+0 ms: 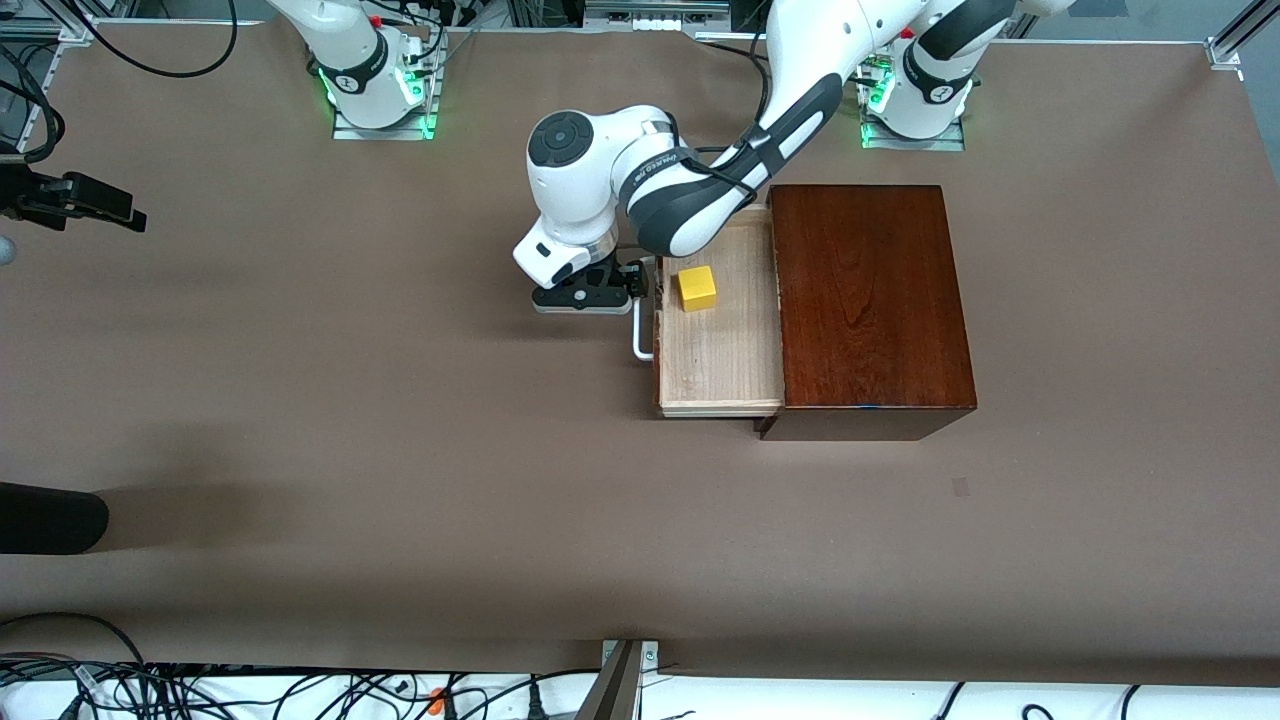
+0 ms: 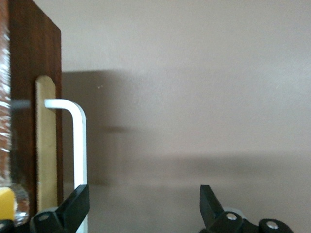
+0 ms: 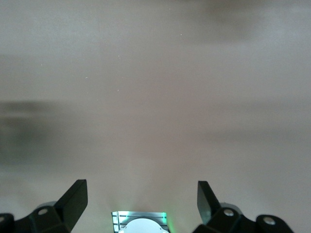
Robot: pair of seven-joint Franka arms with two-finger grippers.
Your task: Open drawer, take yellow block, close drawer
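The drawer of the dark wooden box stands pulled out toward the right arm's end of the table, showing its pale inside. The yellow block lies in it, in the part farther from the front camera; a sliver of the yellow block shows in the left wrist view. My left gripper is open just outside the drawer front, one finger next to the white loop handle, nothing between the fingers. My right gripper is open over bare table, at the left edge of the front view.
The right arm's base stands at the table's edge farthest from the front camera. A dark rounded object juts in at the right arm's end. Cables lie along the edge nearest the front camera.
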